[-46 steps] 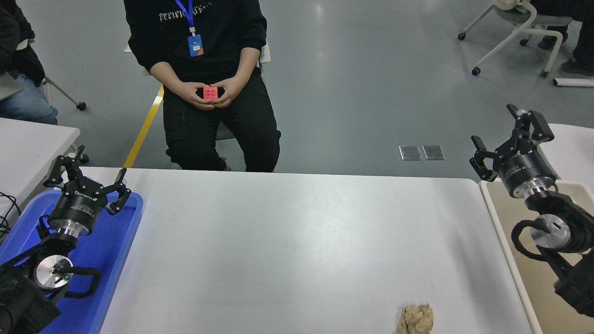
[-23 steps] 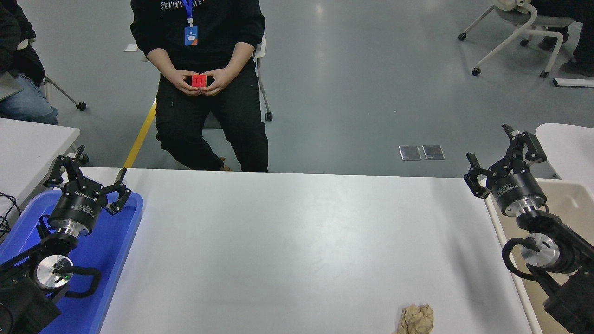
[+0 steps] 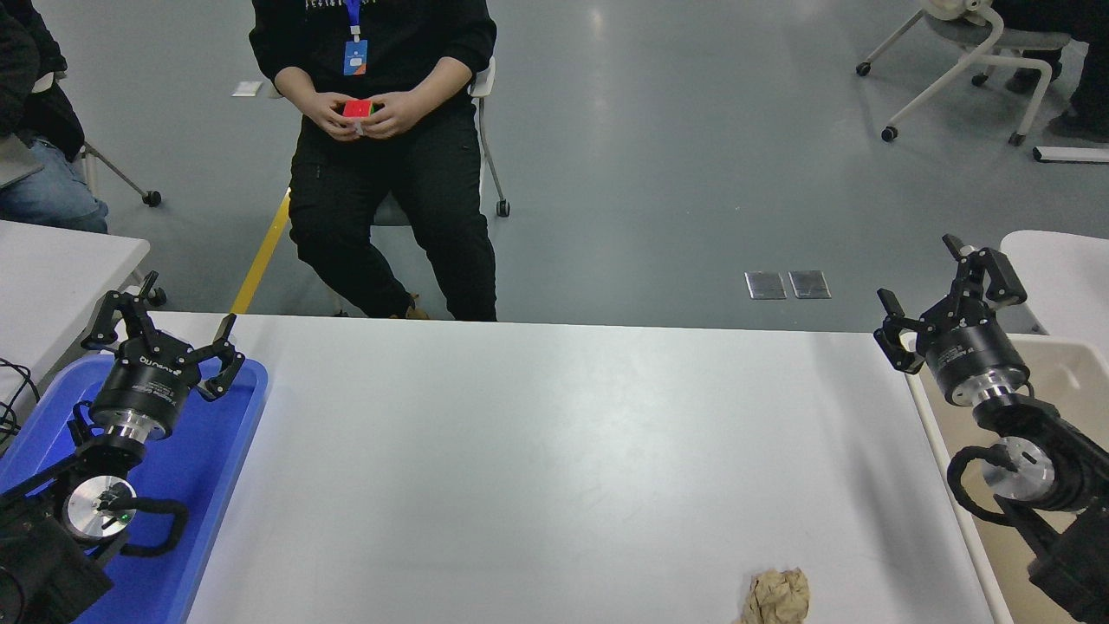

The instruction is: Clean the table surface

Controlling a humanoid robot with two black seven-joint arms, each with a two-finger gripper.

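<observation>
Spread wide and holding nothing, my right claw (image 3: 940, 290) hangs over the right edge of the table surface (image 3: 554, 451), above the rim of the beige bin (image 3: 1070, 381) beside it. That white surface fills the middle of my view, between the bin and the blue tray (image 3: 199, 485). My left claw (image 3: 160, 325), fingers splayed too, sits parked over that tray. 1 crumpled brown paper ball (image 3: 778, 596) lies on the near edge, right of centre. Across the table a seated person (image 3: 390, 156) holds a small cube (image 3: 357, 109) in both hands.
</observation>
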